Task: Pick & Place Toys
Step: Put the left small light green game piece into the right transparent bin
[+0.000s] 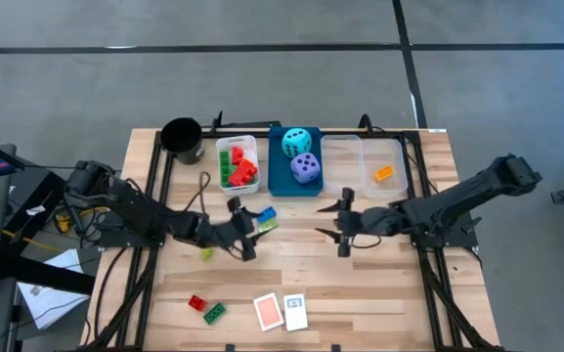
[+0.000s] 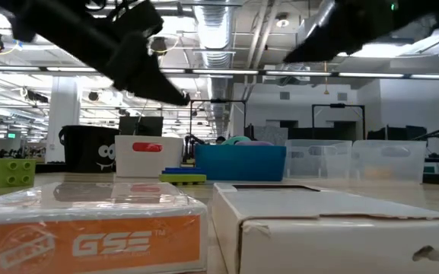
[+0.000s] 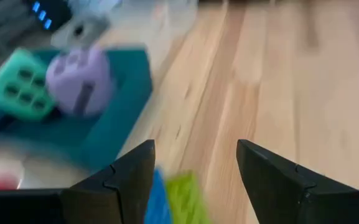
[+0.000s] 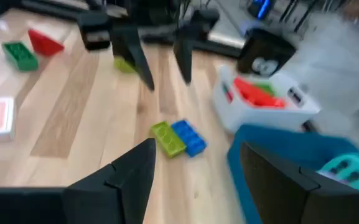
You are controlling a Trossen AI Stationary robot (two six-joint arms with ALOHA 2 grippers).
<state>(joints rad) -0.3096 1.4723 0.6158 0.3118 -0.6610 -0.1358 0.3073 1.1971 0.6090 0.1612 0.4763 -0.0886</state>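
Both claws are seen parted and empty above the table (image 1: 379, 293). The left claw (image 1: 239, 231) is held just beside the joined blue brick (image 1: 268, 212) and lime brick (image 1: 267, 225), which lie flat on the wood in front of the blue bin (image 1: 280, 186). The right claw (image 1: 343, 223) is held well above bare wood on the far side of that pair, pointed towards it.

The main risk is judged to be a collision: both claws are aimed at the same pair, and if both are closed in together, fingers could be struck or the pair knocked away. The pair is also lying close to the blue bin's wall, so a finger could be caught on the rim. Because two bricks are stuck side by side, a grip on one edge could split them, and one could be dropped.

The red brick (image 1: 195, 302), green brick (image 1: 214, 313) and two cards (image 1: 282, 312) are left near the table's front edge, well apart from either claw; a small yellow-green piece (image 1: 206, 253) could be swept aside by the left arm.
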